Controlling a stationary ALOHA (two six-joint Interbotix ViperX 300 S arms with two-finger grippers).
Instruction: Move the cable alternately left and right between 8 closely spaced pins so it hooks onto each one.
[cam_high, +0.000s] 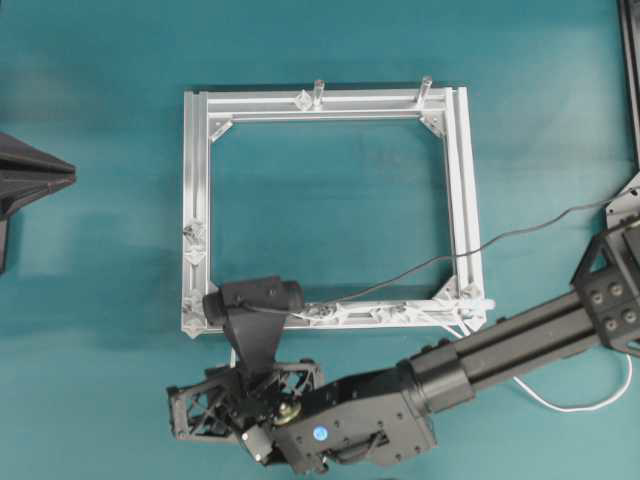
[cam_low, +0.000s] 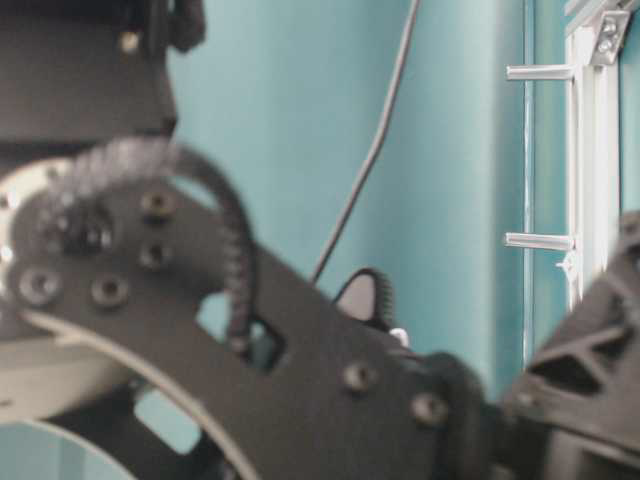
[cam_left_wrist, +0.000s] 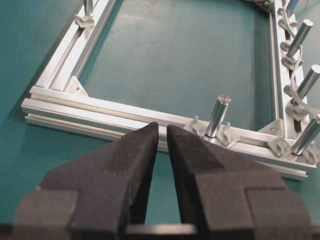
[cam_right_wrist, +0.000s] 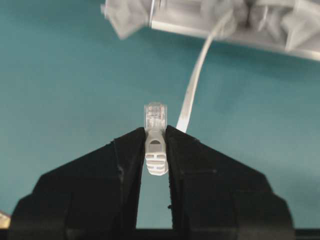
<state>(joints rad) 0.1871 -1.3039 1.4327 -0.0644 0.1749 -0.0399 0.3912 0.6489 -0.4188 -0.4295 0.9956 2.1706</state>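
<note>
Teal table (cam_high: 100, 300) bears silver frame (cam_high: 197, 200); right arm (cam_high: 520, 350) crosses its corner.

silver frame (cam_high: 196, 180) on teal table (cam_high: 100, 300), several upright posts (cam_high: 319, 92)

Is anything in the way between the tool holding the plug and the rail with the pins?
Nothing visible. In the right wrist view, the right tool pinches the plug, and only bare teal table lies between it and the rail with the pins. The cable already runs up to that rail.
</note>
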